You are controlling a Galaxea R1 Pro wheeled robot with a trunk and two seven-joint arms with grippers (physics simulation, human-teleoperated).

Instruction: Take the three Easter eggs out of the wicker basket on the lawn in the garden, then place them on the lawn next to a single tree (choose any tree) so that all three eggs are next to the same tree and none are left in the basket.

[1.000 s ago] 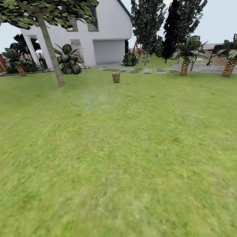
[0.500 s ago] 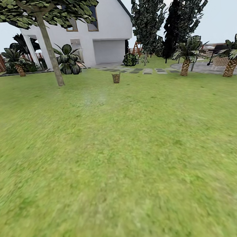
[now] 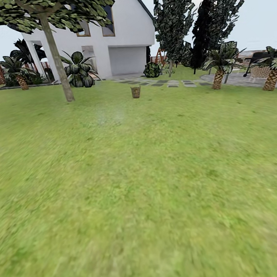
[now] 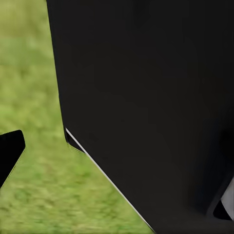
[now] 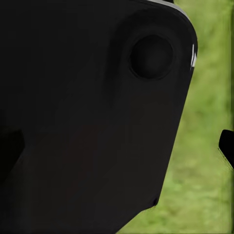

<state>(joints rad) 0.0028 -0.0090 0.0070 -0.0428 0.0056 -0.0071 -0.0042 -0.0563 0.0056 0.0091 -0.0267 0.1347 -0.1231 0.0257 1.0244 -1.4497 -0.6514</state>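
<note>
Where the lawn ends stands the wicker basket, contents indiscernible; each tool's state unreadable.

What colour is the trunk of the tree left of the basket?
Pale grey-tan trunk, best seen in the head view.

Wide mottled green lawn, 1 small wicker basket standing far off, pale-trunked tree rooted nearby

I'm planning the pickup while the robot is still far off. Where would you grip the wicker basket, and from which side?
The wicker basket stands upright on the lawn, mouth up and tapering downward, so I'd probably grip its rim from above. It is too small in the head view to make out handles or eggs.
</note>
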